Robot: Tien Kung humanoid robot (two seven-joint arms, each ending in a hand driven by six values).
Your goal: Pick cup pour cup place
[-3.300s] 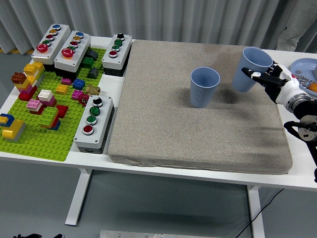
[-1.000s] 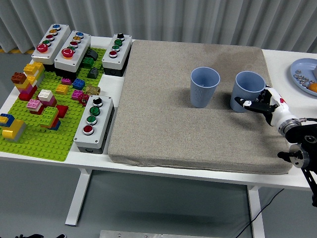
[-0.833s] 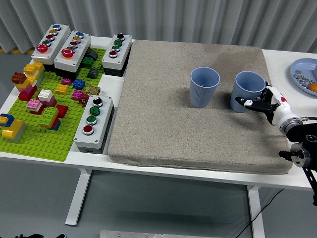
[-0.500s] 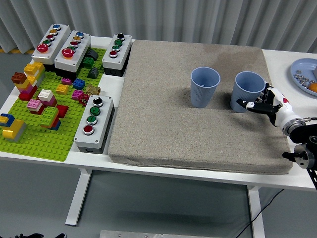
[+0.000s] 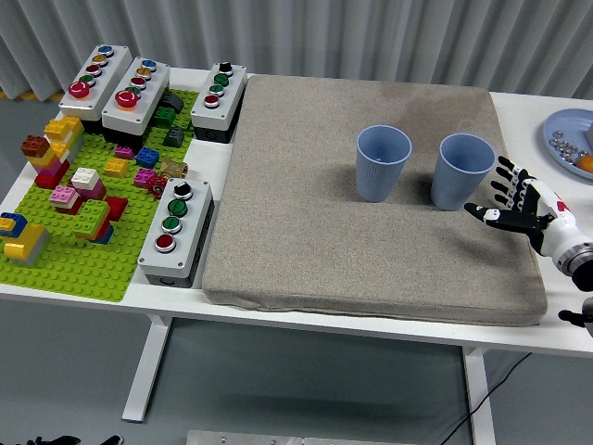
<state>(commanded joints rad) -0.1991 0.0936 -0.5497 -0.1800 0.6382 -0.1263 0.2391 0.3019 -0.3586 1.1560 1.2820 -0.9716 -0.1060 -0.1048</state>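
Standing upright on grey mat: two cups, seemingly empty.

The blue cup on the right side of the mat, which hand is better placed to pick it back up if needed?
Probably the right hand: it hovers open just beside the right cup, which stands upright on the mat. Only the tips of the left hand are in view, at the bottom left edge.

Two pale blue cups stand upright and open-mouthed, side by side but apart, on a grey-brown mat. The right blue cup sits just beside the robot hand, up and to its left, with a gap between cup and spread fingers. The left blue cup stands farther left of the robot hand, beyond the first cup. Both taper toward the base; their contents cannot be made out.
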